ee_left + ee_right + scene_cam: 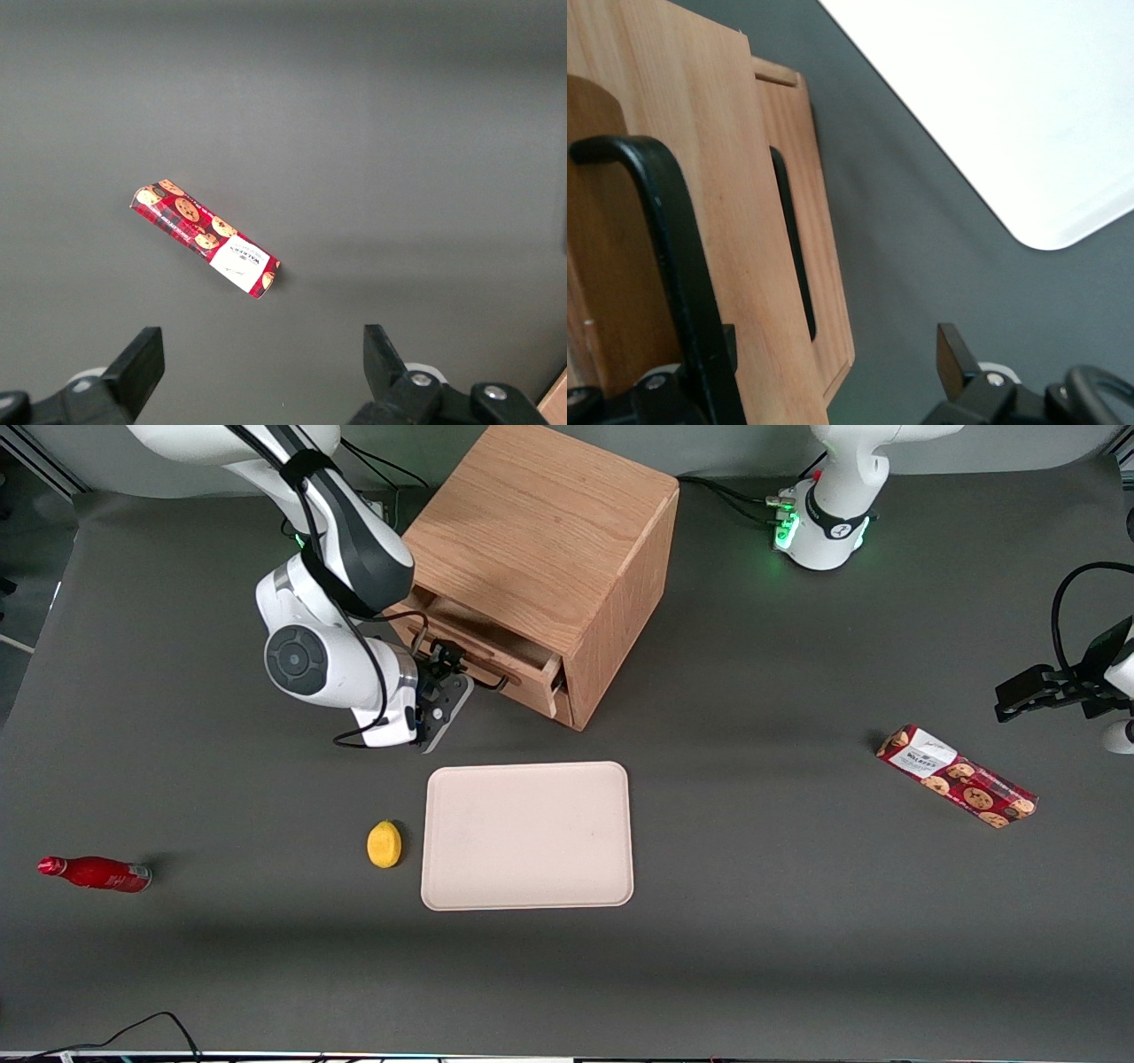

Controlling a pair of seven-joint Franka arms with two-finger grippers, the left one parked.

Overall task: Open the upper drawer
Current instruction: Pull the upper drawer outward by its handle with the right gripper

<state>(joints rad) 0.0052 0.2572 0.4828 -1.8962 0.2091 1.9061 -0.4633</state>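
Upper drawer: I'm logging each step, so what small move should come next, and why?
Probably keep pulling straight out toward the tray. The upper drawer is only partly out of the cabinet, and the gripper sits at its black handle, one finger against the bar.

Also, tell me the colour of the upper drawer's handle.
Black; the handle shows best in the right wrist view, at the gripper.

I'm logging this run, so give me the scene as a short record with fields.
upper drawer: pulled partly out of the cabinet
drawer handle: black bar, one pincer finger against it
pincer: in front of the upper drawer, at its handle, open
tray: bare, nearer the front camera than the cabinet
lemon: beside the tray
red bottle: lying toward the working arm's end
cookie pack: toward the parked arm's end
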